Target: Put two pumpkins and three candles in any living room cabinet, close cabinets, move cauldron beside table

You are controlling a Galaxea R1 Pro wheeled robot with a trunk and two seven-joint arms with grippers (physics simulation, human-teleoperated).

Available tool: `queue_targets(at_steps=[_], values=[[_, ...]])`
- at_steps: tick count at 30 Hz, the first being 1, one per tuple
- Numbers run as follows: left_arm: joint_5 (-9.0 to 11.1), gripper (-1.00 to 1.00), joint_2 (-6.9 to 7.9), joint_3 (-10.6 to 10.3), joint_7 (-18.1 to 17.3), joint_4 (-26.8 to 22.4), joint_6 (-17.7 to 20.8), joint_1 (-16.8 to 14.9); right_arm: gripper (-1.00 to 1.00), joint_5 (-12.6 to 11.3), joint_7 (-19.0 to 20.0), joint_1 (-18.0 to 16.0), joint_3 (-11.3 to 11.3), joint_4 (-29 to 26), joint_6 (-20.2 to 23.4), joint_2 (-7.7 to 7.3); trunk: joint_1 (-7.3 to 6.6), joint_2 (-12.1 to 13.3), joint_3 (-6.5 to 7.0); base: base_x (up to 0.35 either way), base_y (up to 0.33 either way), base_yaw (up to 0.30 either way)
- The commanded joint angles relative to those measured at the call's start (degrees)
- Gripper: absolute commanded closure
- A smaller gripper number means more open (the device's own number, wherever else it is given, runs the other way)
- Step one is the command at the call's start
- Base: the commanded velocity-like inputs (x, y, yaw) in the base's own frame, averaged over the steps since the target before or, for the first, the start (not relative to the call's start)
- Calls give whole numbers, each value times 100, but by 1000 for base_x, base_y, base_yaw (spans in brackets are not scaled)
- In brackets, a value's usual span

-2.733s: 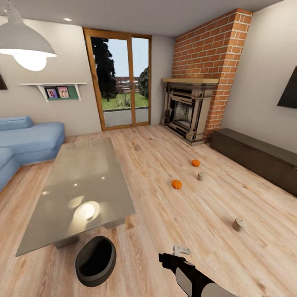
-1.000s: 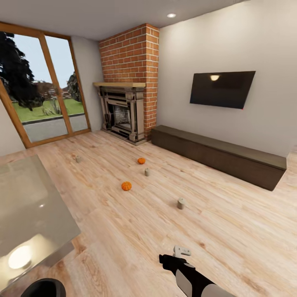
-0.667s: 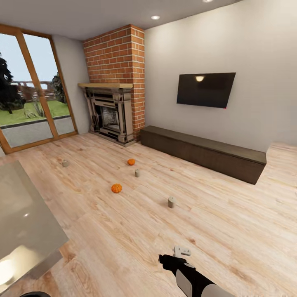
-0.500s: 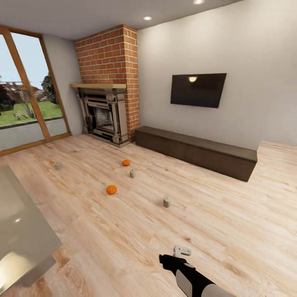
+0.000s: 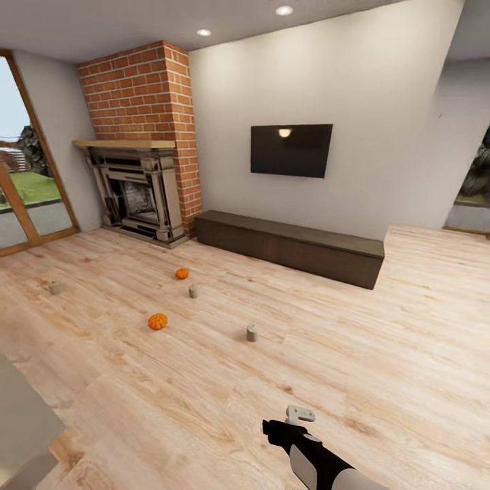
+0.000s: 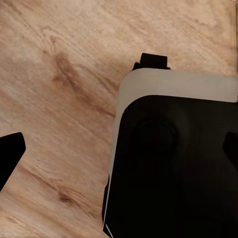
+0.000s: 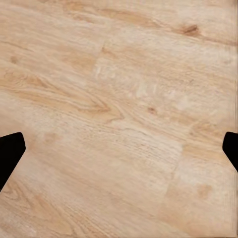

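Two dark fingertips are seen at opposite edges of the right wrist view, so the right gripper (image 7: 119, 148) is judged wide open and empty above bare planks; the left gripper (image 6: 119, 148) likewise shows tips set wide apart, with part of the robot's own body beneath it. Since the earlier pictures the camera has been swung to the right: the table (image 5: 20, 422) has been reduced to a corner at the near left, and the cauldron has been carried out of view. This is judged a turn towards the cabinet, with nothing yet collected.

On the light wood floor (image 5: 381, 354), one candle (image 5: 252, 332) stands nearest, then a pumpkin (image 5: 158, 321), a second candle (image 5: 193, 291), a second pumpkin (image 5: 182, 273), and a third candle (image 5: 55, 288) far to the left. Beyond them the closed cabinet (image 5: 292, 247) is set against the wall, beside the fireplace (image 5: 136, 187), under a television (image 5: 291, 150).
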Motion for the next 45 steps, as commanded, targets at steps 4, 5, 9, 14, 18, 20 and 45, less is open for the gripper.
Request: queue_targets(at_steps=[4,5,9,14,18,20,45], values=[[58,-100,-11,-28,8,-17,39,2,-100,-53,-31,-5,49,2,-11,1,0,-3,6,0,0,-278],[65,-100,-12,-15,8,-17,42,2,-100,-53,-31,-6,49,2,-11,1,0,-3,9,0,0,-278],[83,-100,126,28,34,-217,-56,-15,-100,-53,-28,-7,49,2,-11,1,0,-3,21,0,0,-278],[119,-100,209,37,49,-1158,-411,-54,-100,-53,-25,-6,49,2,-11,1,0,-3,36,0,0,-278],[213,-100,215,38,89,-1816,-338,-181,-100,-55,-23,-7,49,2,-11,-7,0,-3,50,0,0,-278],[305,-100,219,38,99,-1911,-174,-554,-100,-54,-26,-7,49,2,-11,-12,0,-3,57,0,0,-277],[456,-100,-12,-2,41,-2062,-315,-1049,-100,-44,-79,-6,49,-3,-11,-14,0,-3,168,0,0,-257]])
